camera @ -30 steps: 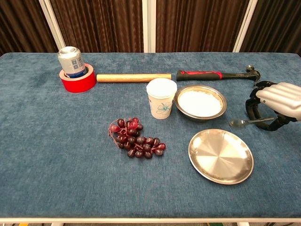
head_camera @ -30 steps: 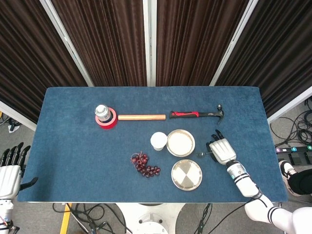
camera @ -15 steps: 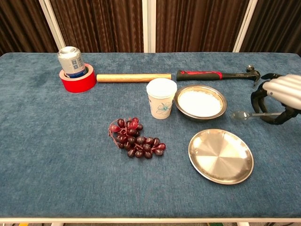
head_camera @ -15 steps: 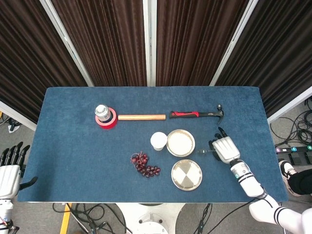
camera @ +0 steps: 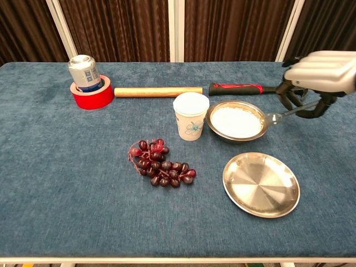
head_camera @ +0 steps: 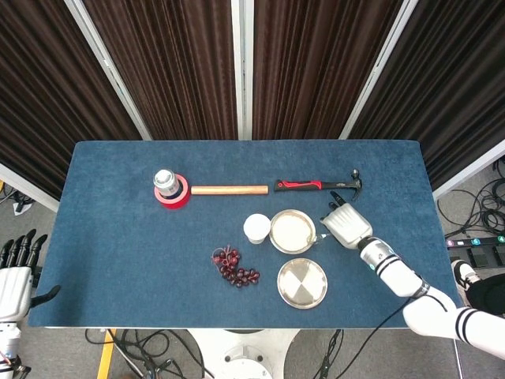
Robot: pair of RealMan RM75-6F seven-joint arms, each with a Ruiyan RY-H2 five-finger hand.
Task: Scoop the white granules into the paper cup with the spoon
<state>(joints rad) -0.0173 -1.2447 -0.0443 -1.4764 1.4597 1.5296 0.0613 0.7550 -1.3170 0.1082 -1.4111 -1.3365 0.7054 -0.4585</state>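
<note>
From the head view, the right hand point(head_camera: 346, 224) hangs over the table point(head_camera: 110, 237) just right of the bowl point(head_camera: 292, 230) of white granules, its back turned up and the forearm running off toward the lower right corner. It holds the spoon point(head_camera: 322, 236), whose tip shows at the bowl's right rim. The cup point(head_camera: 256, 228) stands touching or just beside the bowl on its left. An empty plate point(head_camera: 302, 283) lies below the bowl, and the grapes point(head_camera: 234, 267) lie to the left of the plate. A hammer point(head_camera: 319, 185) lies behind the bowl, with a wooden rod point(head_camera: 229, 189) in line with it, leading to a can point(head_camera: 165, 181) set in a red tape roll point(head_camera: 178, 197). The left hand point(head_camera: 17, 278) waits off the table's left edge, fingers apart, holding nothing.

From the chest view, the right hand point(camera: 317, 72) is raised above the table at the right, fingers curled down around the spoon point(camera: 283, 115) handle. The spoon slopes down to the left, its scoop at the right rim of the bowl point(camera: 236, 122); whether it touches the granules point(camera: 236, 120) I cannot tell. The cup point(camera: 190, 115) stands upright left of the bowl, well apart from the hand. The left hand does not show here.
</note>
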